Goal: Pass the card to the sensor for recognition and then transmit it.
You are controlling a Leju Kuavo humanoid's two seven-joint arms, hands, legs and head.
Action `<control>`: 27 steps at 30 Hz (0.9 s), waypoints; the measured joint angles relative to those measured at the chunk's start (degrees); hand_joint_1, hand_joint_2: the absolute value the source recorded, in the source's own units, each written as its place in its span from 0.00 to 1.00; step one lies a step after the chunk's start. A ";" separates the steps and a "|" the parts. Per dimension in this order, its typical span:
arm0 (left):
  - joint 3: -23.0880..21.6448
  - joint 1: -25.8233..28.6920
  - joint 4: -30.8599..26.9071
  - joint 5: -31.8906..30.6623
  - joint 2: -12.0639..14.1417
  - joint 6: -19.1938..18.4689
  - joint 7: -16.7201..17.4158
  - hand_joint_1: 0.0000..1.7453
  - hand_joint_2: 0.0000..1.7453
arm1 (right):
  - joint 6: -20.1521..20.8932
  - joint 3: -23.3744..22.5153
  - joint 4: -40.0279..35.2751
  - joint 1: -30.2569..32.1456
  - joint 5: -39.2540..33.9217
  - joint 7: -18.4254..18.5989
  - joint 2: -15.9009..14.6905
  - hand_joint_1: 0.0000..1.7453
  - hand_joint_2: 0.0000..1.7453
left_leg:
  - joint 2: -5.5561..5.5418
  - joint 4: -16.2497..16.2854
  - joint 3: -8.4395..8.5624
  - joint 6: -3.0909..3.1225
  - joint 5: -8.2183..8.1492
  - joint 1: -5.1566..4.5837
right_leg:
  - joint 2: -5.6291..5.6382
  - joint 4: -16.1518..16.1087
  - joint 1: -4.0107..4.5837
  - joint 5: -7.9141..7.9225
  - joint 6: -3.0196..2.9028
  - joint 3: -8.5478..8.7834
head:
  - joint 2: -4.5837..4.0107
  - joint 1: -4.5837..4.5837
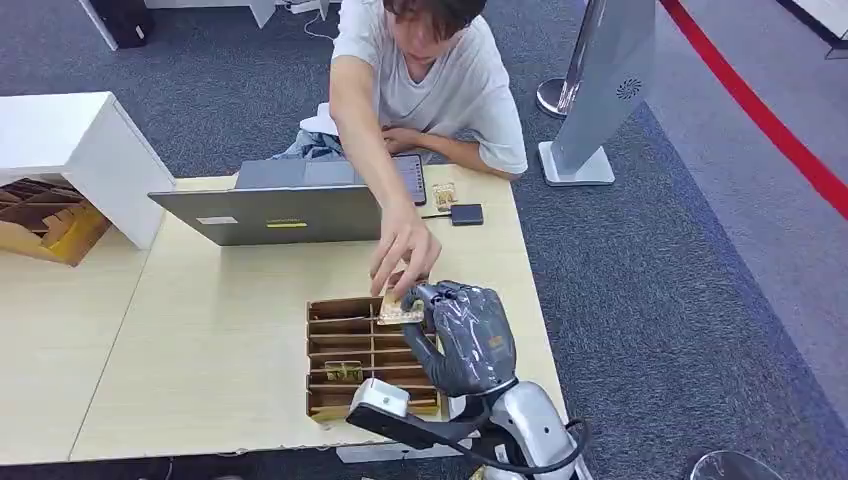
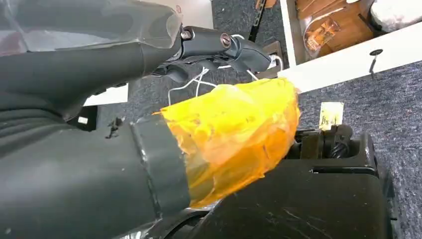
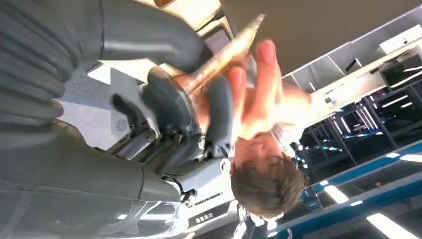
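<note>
The card [image 1: 399, 310] is pinched in the right hand [image 1: 462, 335], held above the slotted tray [image 1: 340, 345] on the table [image 1: 200, 330], and a person's hand [image 1: 403, 255] has its fingers on the card too. This looks like the handover, so the sensor step is probably done, though no frame proves it; letting go remains. The sensor [image 1: 466, 214] may be the small dark box behind. The left hand [image 2: 149, 50] is open.
</note>
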 joint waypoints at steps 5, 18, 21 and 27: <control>0.00 -0.03 0.00 -0.02 -0.02 -0.13 0.00 0.00 0.00 | 0.00 0.00 0.79 -0.28 0.00 0.20 0.26 0.10 1.00 | 0.00 0.00 0.00 0.00 0.00 0.00 | 0.00 0.00 0.00 0.00 0.00 0.00 | 0.00 0.02; 0.00 -0.05 0.00 0.00 -0.02 -0.13 0.02 0.00 0.00 | 0.09 0.00 1.75 -0.61 0.59 1.42 0.46 0.00 0.00 | 0.00 0.00 0.00 0.00 0.00 0.00 | 0.00 0.00 0.00 0.00 0.00 0.00 | 0.00 0.02; 0.00 -0.05 0.00 0.02 -0.02 -0.02 0.13 0.00 0.00 | 0.00 0.00 1.68 -0.61 0.76 1.51 0.46 0.00 0.00 | 0.00 0.00 0.00 0.00 0.00 0.00 | 0.00 0.00 0.00 0.00 0.00 0.00 | 0.00 0.02; 0.00 -0.05 0.00 0.46 0.02 0.20 0.30 0.00 0.00 | -0.59 0.22 -1.59 -0.09 0.68 0.81 0.46 0.00 0.00 | 0.00 0.00 0.00 0.00 0.00 0.00 | 0.00 0.00 0.00 0.00 0.00 0.00 | 0.00 0.02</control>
